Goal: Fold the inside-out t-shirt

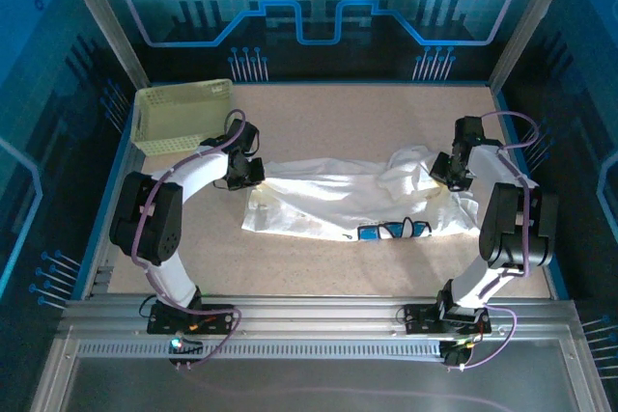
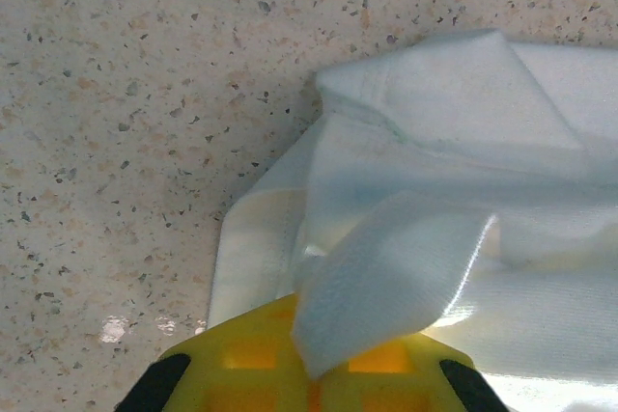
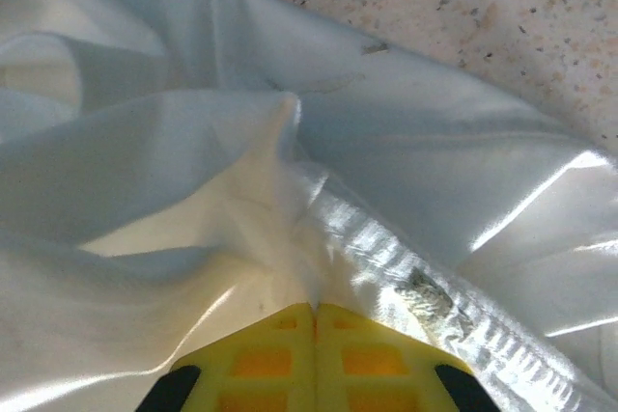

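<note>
The shirt (image 1: 328, 205) lies stretched across the middle of the table (image 1: 338, 123) in the top view. It is flat and wide on the left and heaped into a crumpled mound at the right. A blue-and-dark print (image 1: 396, 231) shows along its lower edge, right of centre.

The basket (image 1: 183, 113) stands in the upper left corner of the table. Its lattice walls and floor are in view. The shirt is on the table, apart from the basket, and the left arm curves past just beside the basket's lower right corner.

The left gripper (image 1: 249, 173) sits at the shirt's left end, and the right gripper (image 1: 442, 176) sits at the mound on the right.

In the left wrist view the left gripper (image 2: 314, 383) is at the bottom centre. Its yellow fingers are closed together and a flap of the shirt (image 2: 454, 190) is pinched between them, rising over their tips. The rest of the cloth spreads to the right, with a folded corner at the upper right. Speckled table (image 2: 145, 94) takes up the left side.

In the right wrist view the right gripper (image 3: 314, 311) is at the bottom centre. Its fingers are pressed tight, clamping a gathered peak of the shirt (image 3: 193, 142). Creases fan out from the pinch, and a stitched hem runs toward the lower right. Bare table (image 3: 502, 7) shows at the upper right.
</note>
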